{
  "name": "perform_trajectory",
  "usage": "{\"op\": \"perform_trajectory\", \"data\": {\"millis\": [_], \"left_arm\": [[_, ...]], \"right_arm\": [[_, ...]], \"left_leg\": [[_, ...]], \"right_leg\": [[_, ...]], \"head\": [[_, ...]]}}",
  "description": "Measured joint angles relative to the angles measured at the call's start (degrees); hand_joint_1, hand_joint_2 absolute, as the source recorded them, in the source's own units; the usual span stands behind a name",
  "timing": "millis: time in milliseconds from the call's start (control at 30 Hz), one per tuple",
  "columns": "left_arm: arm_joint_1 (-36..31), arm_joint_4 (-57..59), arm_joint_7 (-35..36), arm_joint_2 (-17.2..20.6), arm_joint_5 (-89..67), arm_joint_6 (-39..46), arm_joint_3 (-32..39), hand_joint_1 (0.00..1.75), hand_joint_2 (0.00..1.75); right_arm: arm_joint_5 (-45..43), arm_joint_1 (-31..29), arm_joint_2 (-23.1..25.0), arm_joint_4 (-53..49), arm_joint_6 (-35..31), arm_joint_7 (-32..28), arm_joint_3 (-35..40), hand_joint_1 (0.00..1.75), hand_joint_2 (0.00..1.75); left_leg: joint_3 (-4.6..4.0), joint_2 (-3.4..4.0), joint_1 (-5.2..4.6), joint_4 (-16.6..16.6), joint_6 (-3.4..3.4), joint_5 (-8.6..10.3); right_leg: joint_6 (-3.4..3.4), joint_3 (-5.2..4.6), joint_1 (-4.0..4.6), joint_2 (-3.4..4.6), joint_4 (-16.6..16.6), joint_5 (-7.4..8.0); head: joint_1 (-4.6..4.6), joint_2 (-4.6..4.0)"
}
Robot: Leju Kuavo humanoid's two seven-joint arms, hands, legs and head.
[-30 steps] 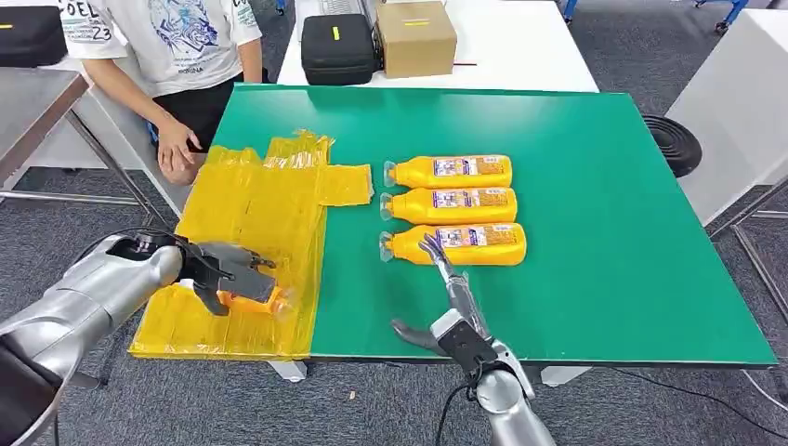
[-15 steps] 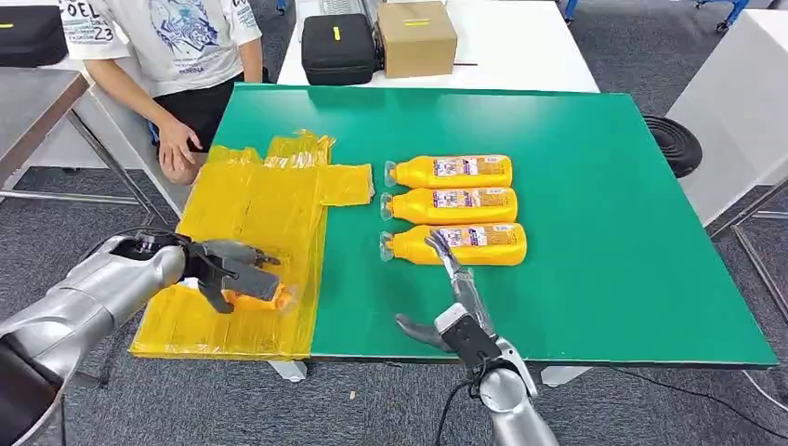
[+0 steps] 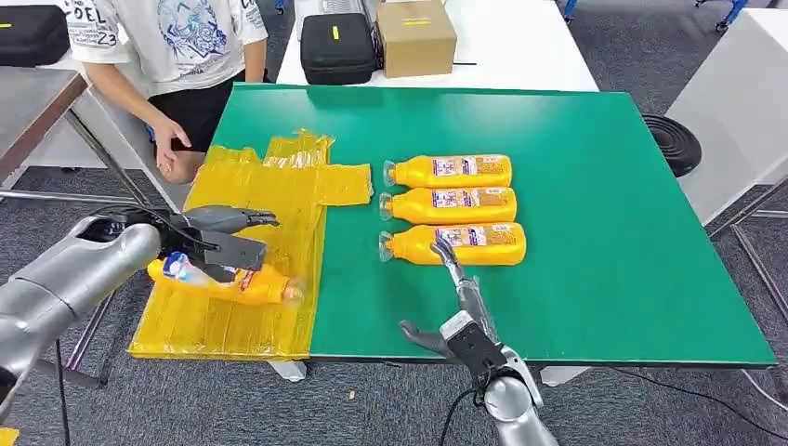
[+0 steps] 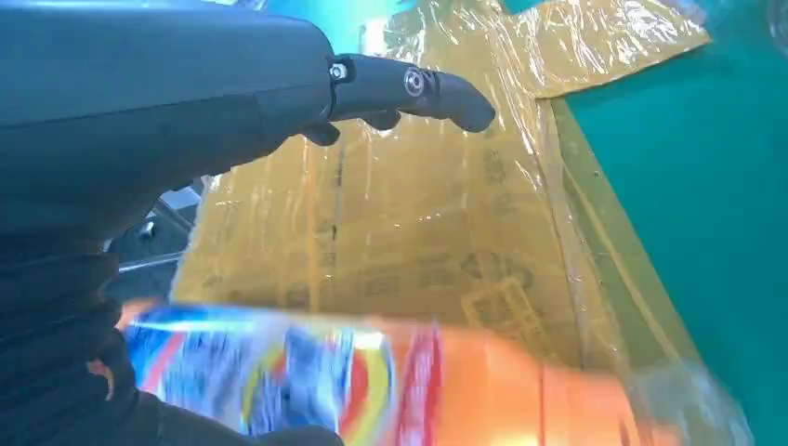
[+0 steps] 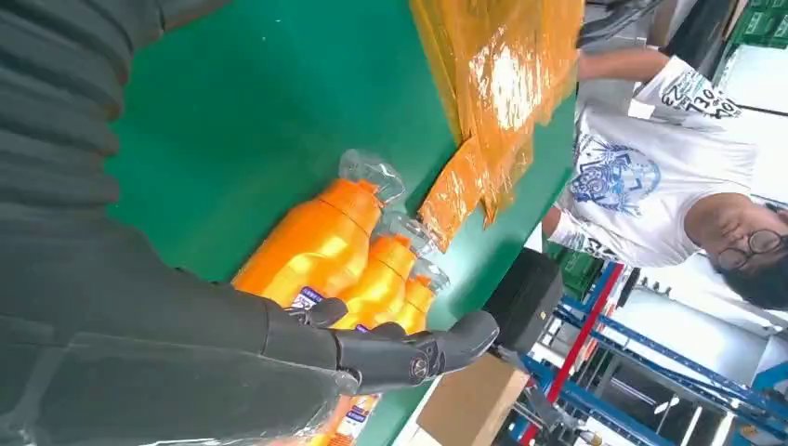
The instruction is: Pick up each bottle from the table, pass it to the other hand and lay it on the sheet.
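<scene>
Left robot hand (image 3: 220, 241) open, fingers extended; right robot hand (image 3: 457, 295) open, fingers straight

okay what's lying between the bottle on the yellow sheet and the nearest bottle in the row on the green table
Nothing stands between them. In the head view, past the laid bottle comes a strip of yellow sheet, then bare green table, up to the nearest bottle.

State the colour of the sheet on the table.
Translucent yellow sheet, glossy and crinkled; the head view shows it best.

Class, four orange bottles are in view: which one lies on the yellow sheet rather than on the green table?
The orange bottle under the left robot hand, near the yellow sheet's front edge. The other three lie side by side on the green table.
</scene>
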Motion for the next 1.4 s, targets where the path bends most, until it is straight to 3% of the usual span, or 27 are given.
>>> {"op": "perform_trajectory", "data": {"millis": [233,600,833,1067,1233,1400], "left_arm": [[-1.1,-6.3,1.9,3.9,0.2,-2.7,-0.1,0.0,1.75],[-1.0,-8.4,1.6,4.9,1.0,-1.1,0.0,0.0,1.75],[3.1,-8.4,-1.7,4.1,4.9,8.0,5.0,0.0,1.75],[6.8,-8.4,-2.9,3.6,5.1,10.2,8.4,0.0,1.75],[13.6,-8.4,-7.1,1.0,3.9,17.7,13.8,0.0,1.75],[23.8,-10.7,-9.7,-3.1,1.2,24.5,21.2,0.0,1.75]], "right_arm": [[-0.7,-0.1,-0.3,0.0,-0.1,0.0,-0.1,0.0,1.75],[-0.6,-0.2,-0.4,0.0,-0.3,0.1,-0.2,0.0,1.75],[8.2,-0.2,-1.8,-1.7,-3.3,5.8,-0.2,0.0,1.75],[13.3,-0.4,-3.3,-2.6,-3.6,9.6,-0.8,0.0,1.75],[23.9,-4.2,-8.9,-0.7,0.6,16.3,-2.8,0.0,1.75],[25.9,-9.1,-18.0,4.1,5.7,15.8,-4.0,0.0,1.75]], "left_leg": [[-0.02,-0.03,-0.01,0.0,0.0,0.0],[-0.02,-0.02,0.0,0.0,0.0,0.0],[-0.02,-0.01,-0.03,0.0,0.0,0.0],[-0.02,-0.01,-0.02,0.0,0.0,0.0],[-0.02,-0.03,-0.09,0.0,0.01,0.0],[-0.05,-0.03,-0.33,0.0,0.05,-0.01]], "right_leg": [[0.0,0.0,-0.01,-0.03,0.0,0.0],[0.0,-0.02,0.0,-0.02,0.0,0.0],[0.0,-0.03,-0.03,0.0,0.0,0.0],[0.0,-0.03,-0.02,0.0,0.0,0.0],[0.01,-0.02,-0.14,-0.02,0.0,0.01],[0.13,-0.02,-0.38,-0.01,0.0,0.08]], "head": [[0.0,0.0],[-0.02,0.0],[-0.02,0.0],[-0.02,0.0],[-0.04,0.0],[-0.07,0.0]]}}
